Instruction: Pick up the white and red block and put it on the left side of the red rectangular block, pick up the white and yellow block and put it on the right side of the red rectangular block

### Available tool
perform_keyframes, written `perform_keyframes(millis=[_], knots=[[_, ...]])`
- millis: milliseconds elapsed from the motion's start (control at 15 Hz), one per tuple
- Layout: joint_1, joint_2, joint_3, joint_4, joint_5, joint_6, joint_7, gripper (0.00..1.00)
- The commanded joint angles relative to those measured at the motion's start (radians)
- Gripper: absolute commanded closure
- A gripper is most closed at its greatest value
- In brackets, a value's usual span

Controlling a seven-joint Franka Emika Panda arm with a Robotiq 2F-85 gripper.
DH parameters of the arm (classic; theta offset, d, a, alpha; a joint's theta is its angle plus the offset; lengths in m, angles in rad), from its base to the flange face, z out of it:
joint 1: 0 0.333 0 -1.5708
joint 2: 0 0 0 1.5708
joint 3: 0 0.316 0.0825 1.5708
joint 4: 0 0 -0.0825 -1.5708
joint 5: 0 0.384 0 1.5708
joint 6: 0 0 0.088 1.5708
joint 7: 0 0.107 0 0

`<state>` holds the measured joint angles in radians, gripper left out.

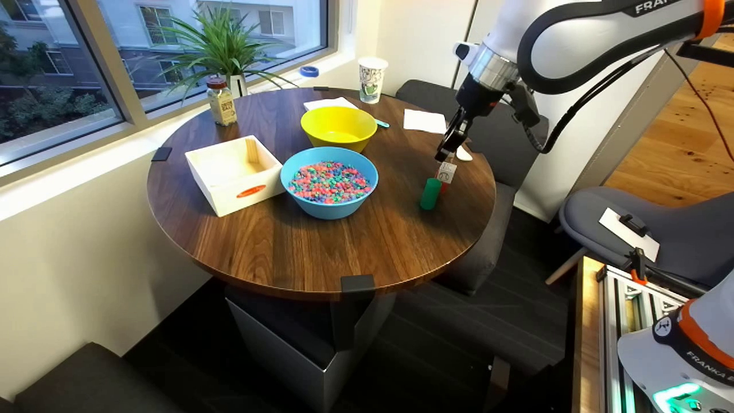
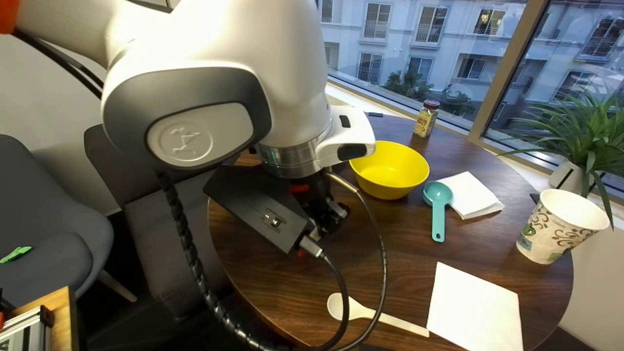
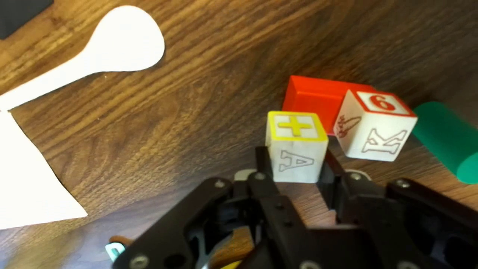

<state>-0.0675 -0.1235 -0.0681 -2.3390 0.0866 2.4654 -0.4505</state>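
In the wrist view my gripper (image 3: 295, 158) is shut on the white and yellow block (image 3: 297, 129), a finger on each side. The red rectangular block (image 3: 313, 106) lies just beyond it, its near corner partly covered. The white and red block (image 3: 377, 127) is at the right end of the red block; I cannot tell whether they touch. In an exterior view my gripper (image 1: 444, 151) is low over the table's right part. A whitish block (image 1: 446, 172) shows below the fingertips with red under it; which block is unclear. In an exterior view (image 2: 331, 217) the arm hides the blocks.
A green cylinder (image 1: 430, 194) stands close beside the blocks, also in the wrist view (image 3: 448, 140). A white spoon (image 2: 360, 310) and paper napkin (image 2: 475, 312) lie nearby. A blue bowl of beads (image 1: 330, 207), yellow bowl (image 1: 339, 127) and wooden box (image 1: 246, 195) are farther off.
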Motion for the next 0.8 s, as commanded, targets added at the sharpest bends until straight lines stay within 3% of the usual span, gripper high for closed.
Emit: perform_keyframes(millis=[0, 733], knots=[[0.010, -0.033, -0.007, -0.031, -0.024, -0.027, 0.042, 0.90], [0.007, -0.027, -0.006, -0.036, -0.041, -0.015, 0.105, 0.90]])
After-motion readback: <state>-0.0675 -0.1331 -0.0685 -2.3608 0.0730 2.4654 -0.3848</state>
